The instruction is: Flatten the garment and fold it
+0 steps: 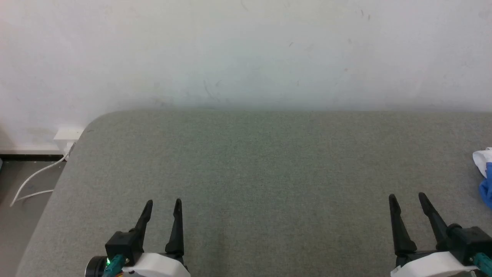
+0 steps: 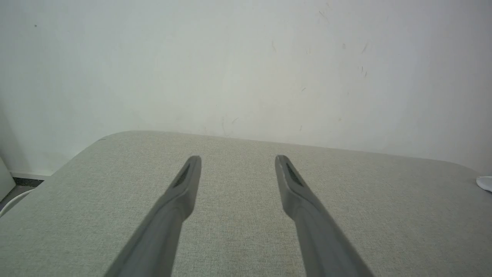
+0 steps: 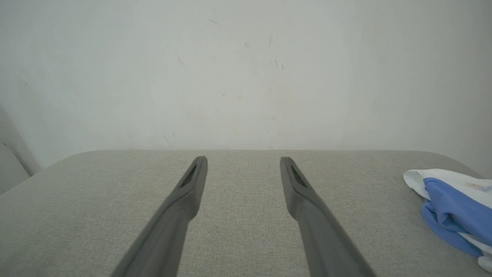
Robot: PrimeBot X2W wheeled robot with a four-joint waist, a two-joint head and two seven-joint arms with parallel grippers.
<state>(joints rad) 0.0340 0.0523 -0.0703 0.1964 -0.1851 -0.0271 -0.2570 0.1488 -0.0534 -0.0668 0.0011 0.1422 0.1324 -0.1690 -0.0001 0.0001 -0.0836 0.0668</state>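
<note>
Garment (image 1: 485,175) lying bunched at right edge of frame on grey surface (image 1: 246,154). Right gripper (image 1: 406,195) sitting lower right, fingers spread, gripping nothing, garment near but apart. Left gripper (image 1: 163,201) sitting lower left, likewise spread and empty, well apart from garment.

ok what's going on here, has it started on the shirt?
Not yet. Nothing is being handled. The left gripper and the right gripper are both open and empty, fingers pointing toward the wall over the grey padded table. The garment lies in a crumpled white-and-blue heap at the table's right edge, off to the right of the right gripper, apart from it. It is not flattened and not folded.
</note>
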